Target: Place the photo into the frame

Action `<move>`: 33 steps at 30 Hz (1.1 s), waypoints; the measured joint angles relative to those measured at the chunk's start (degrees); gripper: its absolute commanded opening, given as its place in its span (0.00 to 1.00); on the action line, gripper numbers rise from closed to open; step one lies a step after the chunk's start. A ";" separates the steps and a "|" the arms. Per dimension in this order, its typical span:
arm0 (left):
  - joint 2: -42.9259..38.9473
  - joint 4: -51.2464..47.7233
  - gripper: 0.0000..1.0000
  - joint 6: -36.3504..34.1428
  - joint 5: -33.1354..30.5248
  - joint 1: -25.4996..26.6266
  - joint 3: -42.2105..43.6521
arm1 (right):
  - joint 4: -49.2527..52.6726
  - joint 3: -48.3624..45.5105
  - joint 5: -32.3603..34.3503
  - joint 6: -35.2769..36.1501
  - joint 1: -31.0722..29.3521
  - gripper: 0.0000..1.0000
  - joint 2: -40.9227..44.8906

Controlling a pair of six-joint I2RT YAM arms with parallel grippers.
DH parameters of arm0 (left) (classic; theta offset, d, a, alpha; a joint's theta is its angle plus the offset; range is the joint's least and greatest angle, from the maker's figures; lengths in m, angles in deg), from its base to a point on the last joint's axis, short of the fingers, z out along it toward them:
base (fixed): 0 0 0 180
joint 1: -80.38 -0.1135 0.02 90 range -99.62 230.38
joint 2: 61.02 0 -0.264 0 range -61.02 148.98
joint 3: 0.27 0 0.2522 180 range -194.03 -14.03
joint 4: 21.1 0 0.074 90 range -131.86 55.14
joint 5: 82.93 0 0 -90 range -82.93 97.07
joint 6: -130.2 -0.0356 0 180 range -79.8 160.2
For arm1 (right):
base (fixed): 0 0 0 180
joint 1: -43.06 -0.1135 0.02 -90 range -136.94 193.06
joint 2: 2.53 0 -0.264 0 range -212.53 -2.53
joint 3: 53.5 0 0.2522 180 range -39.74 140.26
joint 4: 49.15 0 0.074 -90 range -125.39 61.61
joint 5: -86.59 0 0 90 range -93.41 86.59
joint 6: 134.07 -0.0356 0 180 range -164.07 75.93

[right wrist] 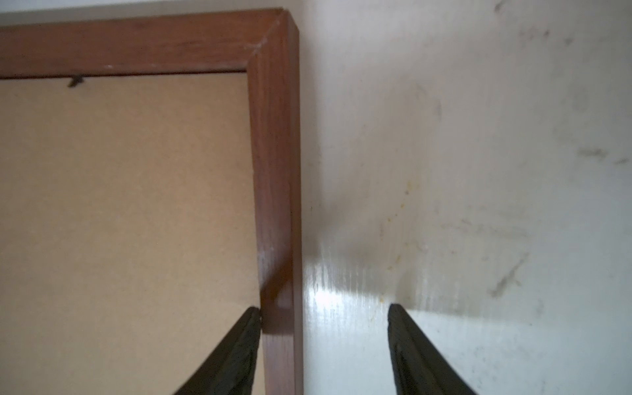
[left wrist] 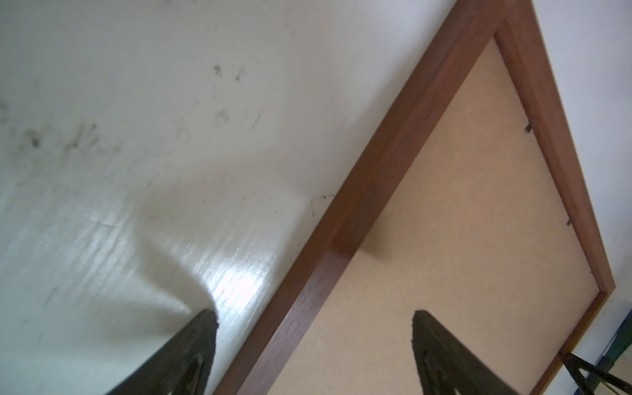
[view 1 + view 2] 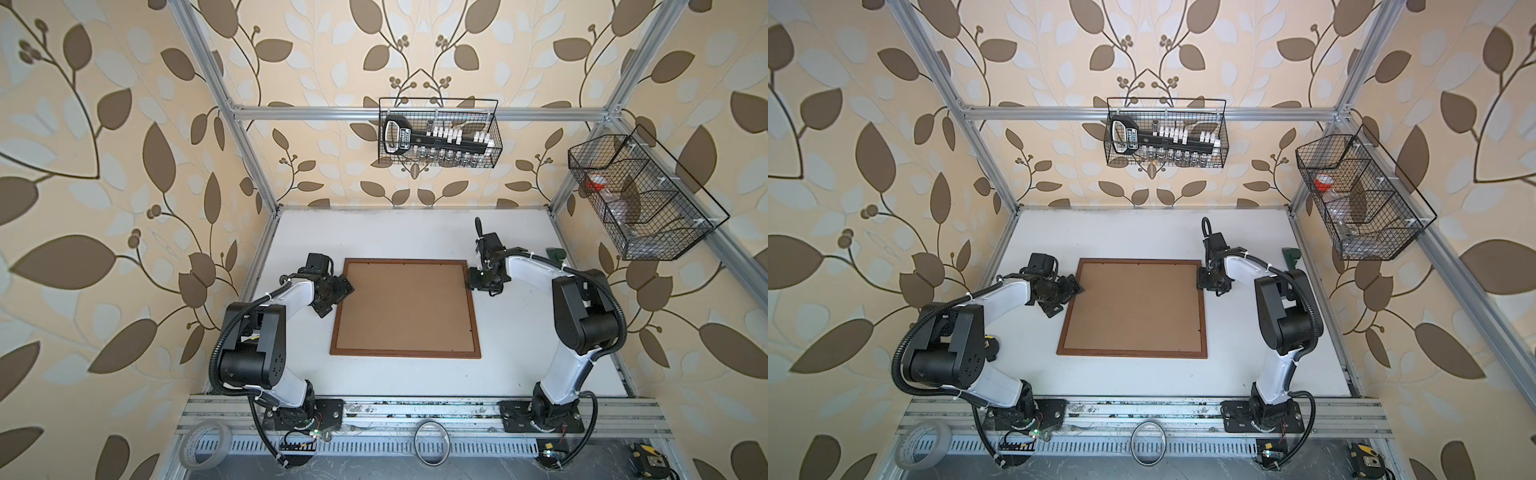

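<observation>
The frame (image 3: pixel 405 354) (image 3: pixel 1131 353) lies flat in the middle of the white table, its thin reddish-brown border around a plain brown backing board (image 3: pixel 405 305). The photo is hidden. My left gripper (image 3: pixel 340 291) (image 3: pixel 1071 291) is open at the frame's left side. In the left wrist view its jaws (image 2: pixel 314 316) straddle the border (image 2: pixel 393 154), one finger over the table and one over the board. My right gripper (image 3: pixel 471 282) (image 3: pixel 1202 280) is open near the far right corner. In the right wrist view it (image 1: pixel 324 307) straddles the right border (image 1: pixel 273 171), its inner finger against the border's inner edge.
A wire basket (image 3: pixel 438 133) with a tool hangs on the back rail, and another (image 3: pixel 640 199) on the right wall. A green object (image 3: pixel 555 252) lies by the table's right edge. A tape roll (image 3: pixel 208 442) and a ring (image 3: pixel 432 442) rest on the front rails.
</observation>
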 measured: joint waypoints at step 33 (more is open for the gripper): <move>-9.46 -12.66 0.89 -7.61 0.81 0.00 1.49 | -2.05 -8.07 -8.83 -3.30 -0.07 0.75 12.81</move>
